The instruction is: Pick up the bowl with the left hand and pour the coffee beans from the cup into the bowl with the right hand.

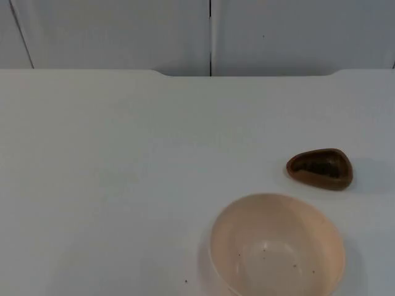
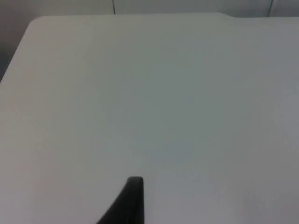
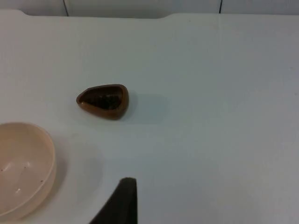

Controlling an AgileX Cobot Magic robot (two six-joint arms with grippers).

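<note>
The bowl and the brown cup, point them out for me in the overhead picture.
bowl (image 1: 276, 246): top view, on its pale inner wall, just above the bottom.
brown cup (image 1: 320, 168): top view, on the dark inside of its opening.

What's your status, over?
Both grippers waiting off the table top. Bowl and brown cup of beans stand apart, untouched. Nothing in the way.

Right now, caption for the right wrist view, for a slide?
Brown cup of coffee beans stands apart from the pale bowl on the white table.
</note>
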